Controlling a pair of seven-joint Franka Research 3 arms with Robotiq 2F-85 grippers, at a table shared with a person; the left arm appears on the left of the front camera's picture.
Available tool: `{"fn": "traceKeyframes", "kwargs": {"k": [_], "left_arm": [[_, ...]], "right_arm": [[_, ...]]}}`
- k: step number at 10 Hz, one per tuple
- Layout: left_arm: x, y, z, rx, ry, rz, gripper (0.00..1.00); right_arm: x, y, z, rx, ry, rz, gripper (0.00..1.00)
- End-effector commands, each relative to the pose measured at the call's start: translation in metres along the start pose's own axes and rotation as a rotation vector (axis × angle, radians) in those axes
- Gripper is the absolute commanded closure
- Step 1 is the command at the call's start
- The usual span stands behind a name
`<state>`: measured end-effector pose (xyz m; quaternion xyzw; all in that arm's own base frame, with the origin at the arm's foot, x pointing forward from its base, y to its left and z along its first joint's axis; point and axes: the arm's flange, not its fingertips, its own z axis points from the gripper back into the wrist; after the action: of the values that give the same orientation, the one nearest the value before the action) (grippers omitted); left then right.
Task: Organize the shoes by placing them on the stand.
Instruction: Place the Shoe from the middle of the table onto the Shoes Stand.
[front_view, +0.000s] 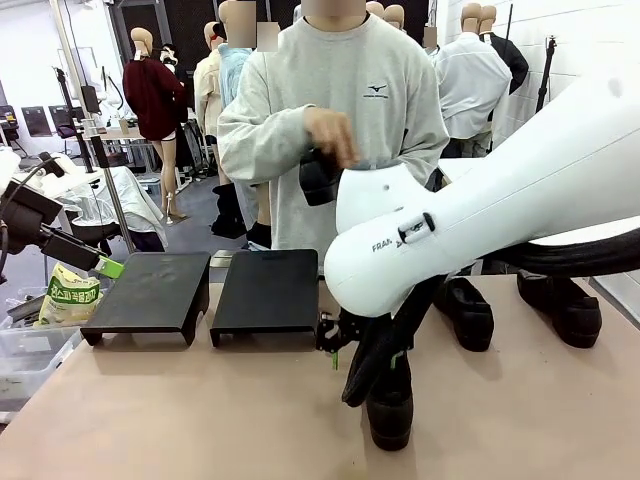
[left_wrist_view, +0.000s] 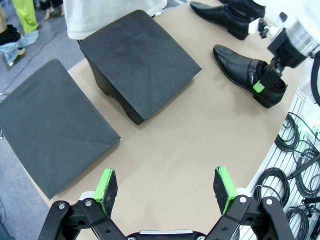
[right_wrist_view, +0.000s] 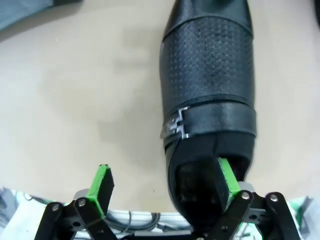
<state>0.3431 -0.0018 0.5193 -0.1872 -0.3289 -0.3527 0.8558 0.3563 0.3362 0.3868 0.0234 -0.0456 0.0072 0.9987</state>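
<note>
Saw a table (front_view: 180, 420) with two bare black stands (front_view: 268, 290) side by side left of middle and two black shoes (front_view: 465, 312) at its far right. Found the nearest shoe (right_wrist_view: 210, 75) on the table under the right gripper (right_wrist_view: 164, 172), jaws wide, one finger (right_wrist_view: 225, 175) at its heel opening, clamping nothing. Noted the left gripper (left_wrist_view: 165, 179) wide open and empty above bare table.
</note>
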Motion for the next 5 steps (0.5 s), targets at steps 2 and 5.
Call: {"fn": "traceKeyframes", "kwargs": {"k": [2,5], "left_arm": [[-0.002,0.003,0.000,-0.018,-0.011,-0.014,0.00],[0.017,-0.062,-0.024,0.098,0.079,-0.017,0.00]], "right_arm": [[-0.021,-0.059,0.065,0.002,-0.077,0.004,0.00],[-0.022,-0.148,0.086,0.010,-0.074,-0.147,0.00]]}}
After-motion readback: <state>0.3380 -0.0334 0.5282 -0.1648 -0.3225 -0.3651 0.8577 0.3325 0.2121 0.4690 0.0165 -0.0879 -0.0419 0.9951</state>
